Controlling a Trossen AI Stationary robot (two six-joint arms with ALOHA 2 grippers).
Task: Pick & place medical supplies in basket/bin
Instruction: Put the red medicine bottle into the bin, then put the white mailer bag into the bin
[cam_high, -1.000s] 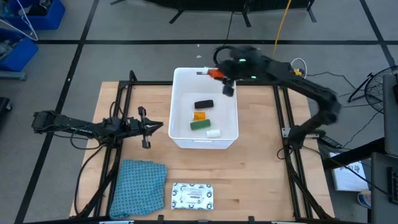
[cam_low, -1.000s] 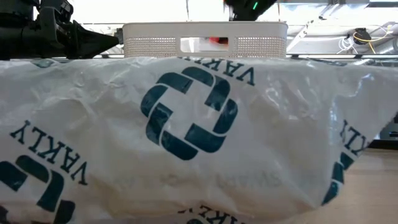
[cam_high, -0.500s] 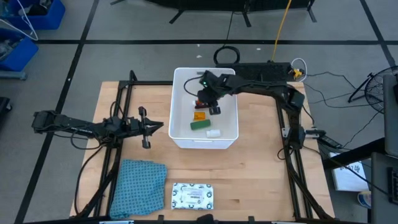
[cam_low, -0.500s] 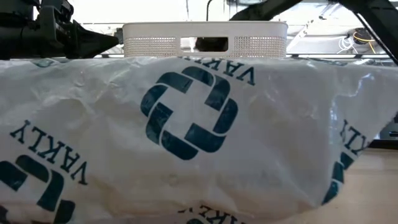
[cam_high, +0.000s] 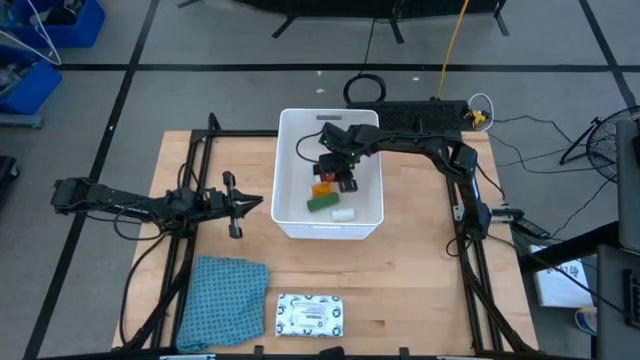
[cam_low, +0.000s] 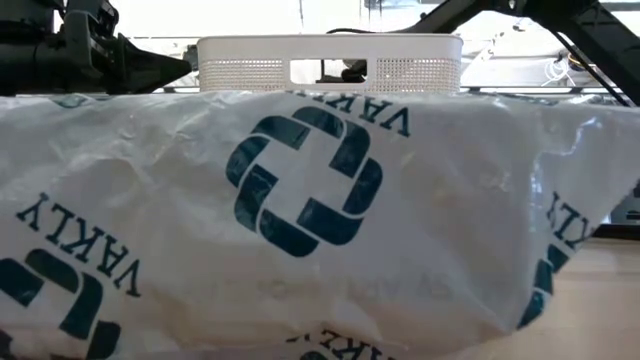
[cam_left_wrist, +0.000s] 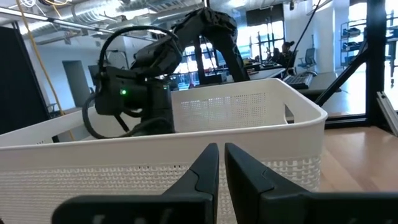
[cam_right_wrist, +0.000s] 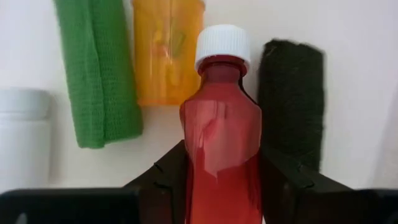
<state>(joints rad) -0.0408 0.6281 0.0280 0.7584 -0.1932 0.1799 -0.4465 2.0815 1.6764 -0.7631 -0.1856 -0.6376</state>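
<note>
High view first: the right gripper is down inside the white bin, which sits in the middle of the wooden table. Its arm reaches in over the bin's far right corner. On the bin floor beside it lie a green roll, a small white container and a bit of orange just showing at the gripper's edge.

Right wrist view gives the close look — the two dark fingers are open on either side of a red bottle with a white cap, cap pointing away from the wrist. Beyond it on the white floor: the green roll, an orange vial, a black roll and the white container, all lying side by side.

Over on the left, the left gripper waits above the table just beside the bin's left wall, and its wrist view shows the fingertips nearly together with only a sliver between them, holding nothing.

Near the front edge of the table — well apart from the bin — lie a teal cloth and a flat white packet with dark print. Low view is mostly filled by that packet, with the bin's perforated wall and handle slot behind it.
</note>
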